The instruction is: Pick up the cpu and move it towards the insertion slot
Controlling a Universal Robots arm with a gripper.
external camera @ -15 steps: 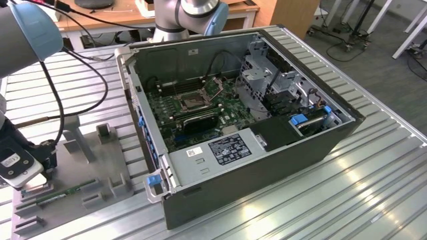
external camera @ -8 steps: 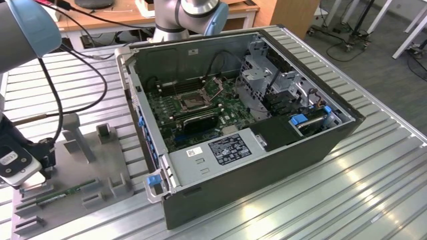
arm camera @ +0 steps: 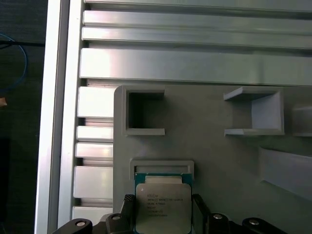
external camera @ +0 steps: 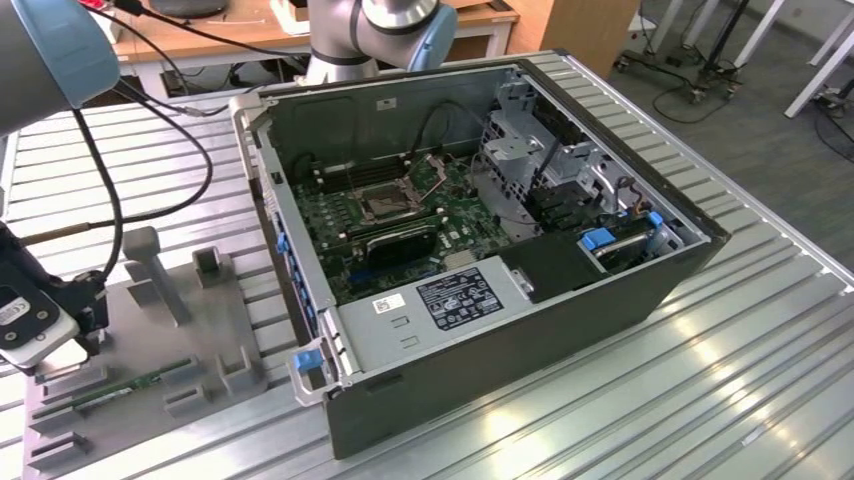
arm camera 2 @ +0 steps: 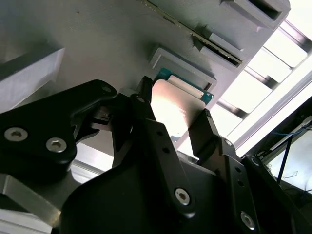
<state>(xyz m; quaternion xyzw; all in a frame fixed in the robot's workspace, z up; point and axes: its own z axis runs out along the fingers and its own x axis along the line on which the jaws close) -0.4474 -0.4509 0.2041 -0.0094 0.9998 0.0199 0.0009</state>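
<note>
at the exterior view's left, the gripper (external camera: pixel 40 330) is seen low over the grey fixture plate (external camera: pixel 187 322), which is laid on the ribbed metal table (external camera: pixel 747 400). a green memory stick (external camera: pixel 127 387) is stood on its long edge in holders on that plate, near the gripper. moving toward the exterior view's right, the open computer case (external camera: pixel 534 340) is stood on the table. the insertion slot (external camera: pixel 383 203) is found inside it on the green board, a dark square in a silvery frame, well apart from the gripper.

now the second wrist view: the cpu (arm camera 2: pixel 175 109) is caught between the two black fingers (arm camera 2: pixel 146 112). one finger is pressed to each opposite edge and no gap is to be seen, so the chip is clamped. its metal top is lit bright, and its green edge is held right at the lip of a shallow grey nest (arm camera 2: pixel 181 66) on the plate.

in the first wrist view the chip is seen top-on, squarely between the fingertips, with its far edge at the nest's lip. whether it is lifted clear of the plate cannot be told.
</note>
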